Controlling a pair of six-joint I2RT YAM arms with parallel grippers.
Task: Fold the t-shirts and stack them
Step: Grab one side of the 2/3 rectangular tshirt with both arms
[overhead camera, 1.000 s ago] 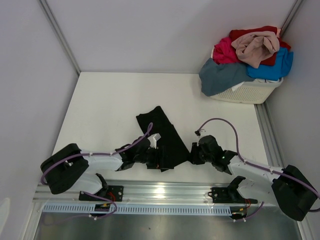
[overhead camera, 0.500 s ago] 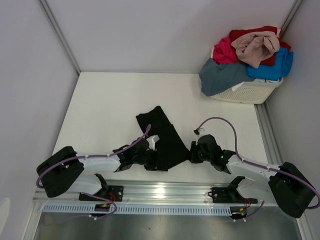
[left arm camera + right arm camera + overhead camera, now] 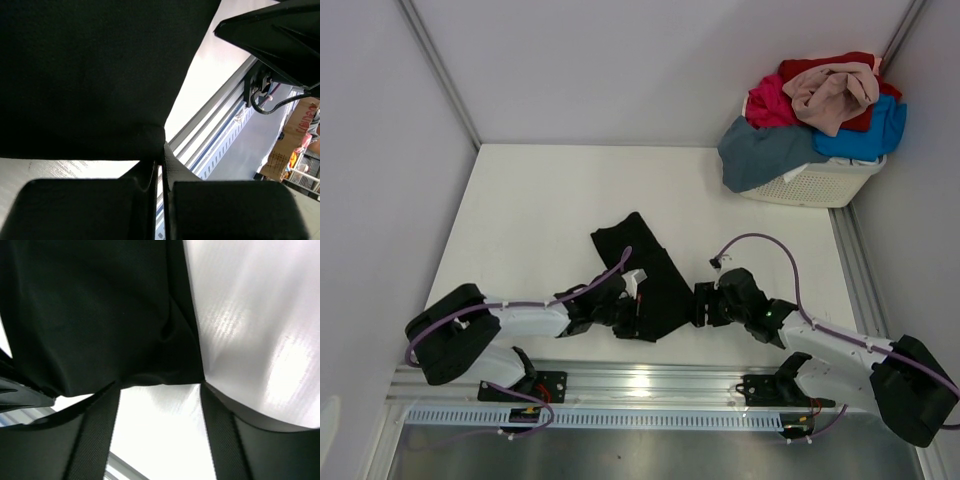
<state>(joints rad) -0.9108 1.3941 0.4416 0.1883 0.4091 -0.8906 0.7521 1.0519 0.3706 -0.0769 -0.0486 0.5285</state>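
- black t-shirt flat on table, folded to a slanting strip; lying toward the 6 o'clock edge in top view
- left hand clamped tight on the shirt's near hem, at its 7 o'clock corner; cloth pinched at the tips
- right hand spread wide at the shirt's 4 o'clock corner; hem between the fingertips, not gripped
- other t-shirts heaped in white basket at 2 o'clock; slate one draped over the rim

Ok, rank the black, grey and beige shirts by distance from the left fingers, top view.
1. Black shirt, pinched in the left fingers, near edge.
2. Grey shirt, draped over the basket's left side.
3. Beige shirt, on top, far right corner.
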